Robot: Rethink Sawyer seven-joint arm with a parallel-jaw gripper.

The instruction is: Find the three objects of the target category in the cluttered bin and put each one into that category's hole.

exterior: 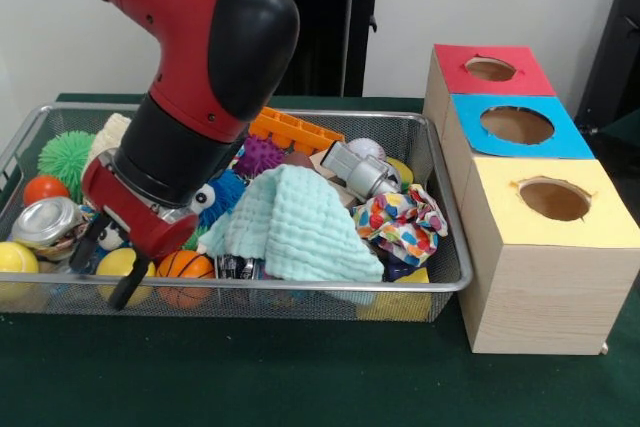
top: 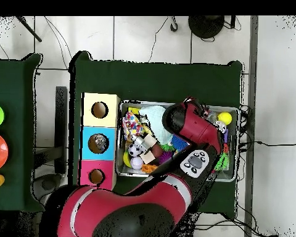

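The bin point(exterior: 300, 287) is a silver wire-mesh basket full of mixed toys and cloths; it also shows in the overhead view point(top: 232, 110). My gripper point(exterior: 98, 282) is open and hangs over the bin's near rim, toward the left. Its right black finger passes in front of a yellow ball point(exterior: 118, 261), beside an orange basketball toy point(exterior: 186, 265). I cannot tell whether the fingers touch the ball. The blue-framed hole point(exterior: 517, 125) is in the middle of three wooden boxes to the bin's right, and also shows in the overhead view point(top: 99, 143). The arm hides the gripper in the overhead view.
The bin also holds a mint cloth point(exterior: 295, 227), a spotted cloth point(exterior: 400, 222), a silver can point(exterior: 45, 222), a green spiky ball point(exterior: 68, 157), a purple spiky ball point(exterior: 260, 155) and an orange brick plate point(exterior: 295, 130). Red-framed point(exterior: 490, 69) and yellow-framed point(exterior: 553, 198) holes flank the blue one.
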